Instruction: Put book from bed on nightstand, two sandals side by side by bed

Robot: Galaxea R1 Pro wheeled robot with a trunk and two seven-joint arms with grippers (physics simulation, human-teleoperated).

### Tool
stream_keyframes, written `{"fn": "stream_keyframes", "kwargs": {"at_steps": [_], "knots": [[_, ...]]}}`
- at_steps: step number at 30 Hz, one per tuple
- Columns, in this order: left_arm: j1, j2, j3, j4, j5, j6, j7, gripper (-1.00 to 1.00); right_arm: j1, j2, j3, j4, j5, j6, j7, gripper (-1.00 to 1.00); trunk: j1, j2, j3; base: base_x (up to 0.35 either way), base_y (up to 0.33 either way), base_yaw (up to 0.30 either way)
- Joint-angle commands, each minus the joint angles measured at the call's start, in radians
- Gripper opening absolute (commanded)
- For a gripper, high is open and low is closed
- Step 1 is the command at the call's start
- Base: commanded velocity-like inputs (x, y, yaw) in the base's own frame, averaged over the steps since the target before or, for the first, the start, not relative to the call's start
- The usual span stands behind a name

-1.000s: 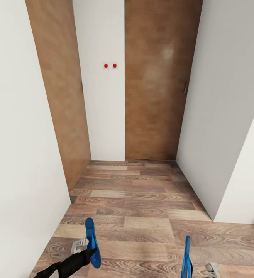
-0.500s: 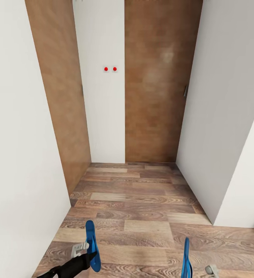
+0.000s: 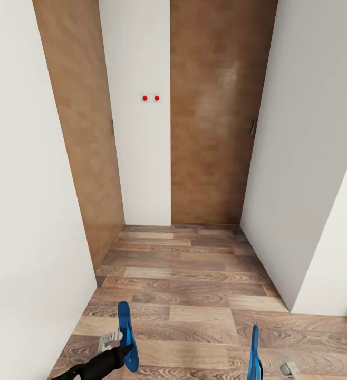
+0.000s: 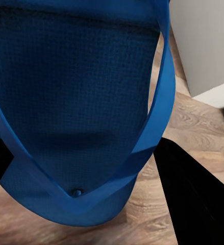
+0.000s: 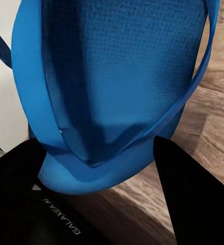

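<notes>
Fingers (image 4: 193,199) of the left arm clamp one blue sandal (image 3: 125,335) upright; right fingers (image 5: 193,194) clamp the other sandal (image 3: 254,351); wooden door (image 3: 215,111) at twelve o'clock.

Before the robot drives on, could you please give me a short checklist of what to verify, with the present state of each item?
1. Left end effector grips a blue sandal: ok.
2. Right end effector grips the other blue sandal: ok.
3. Wood-plank floor ahead free of obstacles: ok.
4. Wooden door ahead open: not ok, looks closed.
5. Bed in sight for placing: not ok.
6. Book's location known: cannot tell.
</notes>
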Motion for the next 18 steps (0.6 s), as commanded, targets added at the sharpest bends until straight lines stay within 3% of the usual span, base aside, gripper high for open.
{"fn": "stream_keyframes", "kwargs": {"at_steps": [1, 9, 18], "knots": [[-0.001, 0.000, 0.008, 0.001, -0.009, -0.005, -0.005, -1.00, -0.001, 0.000, -0.008, -0.001, 0.006, 0.011, 0.005, -1.00, -0.004, 0.007, 0.002, 0.000, 0.000, 0.000], [-0.001, 0.000, 0.008, 0.002, -0.009, -0.005, -0.005, -1.00, -0.001, 0.000, -0.008, -0.001, 0.005, 0.011, 0.007, -1.00, -0.035, 0.063, 0.027, 0.000, 0.000, 0.000], [-0.001, 0.000, 0.008, 0.002, -0.008, -0.005, -0.006, -1.00, -0.001, 0.000, -0.009, -0.001, 0.005, 0.011, 0.006, -1.00, -0.035, 0.063, 0.030, 0.000, 0.000, -0.093]]}}
